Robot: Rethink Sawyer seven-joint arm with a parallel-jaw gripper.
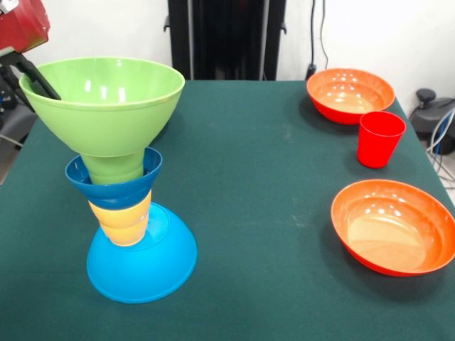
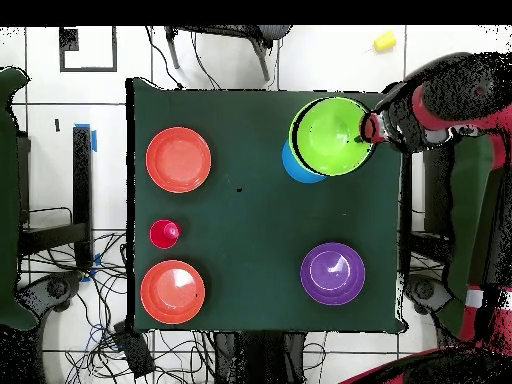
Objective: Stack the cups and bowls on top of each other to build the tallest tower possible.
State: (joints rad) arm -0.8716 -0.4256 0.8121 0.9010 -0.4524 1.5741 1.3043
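Front view: the tower (image 1: 128,199) stands at the left of the dark green worktop (image 1: 256,213). Its base is the large light-blue bowl (image 1: 146,263), turned upside down. On that sits a yellow cup (image 1: 121,220), then the small dark-blue bowl (image 1: 114,186) right way up, then a green cup (image 1: 114,169) nested in it, and on top the wide green bowl (image 1: 106,103), open side up and leaning a little to the left. The red arm (image 1: 21,25) enters at the top left corner, and a black finger (image 1: 35,77) of the pincer (image 1: 32,74) reaches over the green bowl's left rim into its inside. Whether the pincer grips the rim or only touches it I cannot tell. At the right, well apart from the tower, are an orange bowl (image 1: 350,94) at the far side, the red cup (image 1: 380,138) upright just in front of it, and a second orange bowl (image 1: 394,226) nearer the camera.

Overhead view: the green bowl (image 2: 330,135) covers most of the tower, with the light-blue bowl (image 2: 295,168) showing at its lower left. The pincer (image 2: 366,130) meets the bowl's right rim, the arm (image 2: 450,100) behind it. The purple bowl (image 2: 332,273) sits alone below the tower. At the left lie one orange bowl (image 2: 178,159), the red cup (image 2: 164,234) and the other orange bowl (image 2: 172,291).
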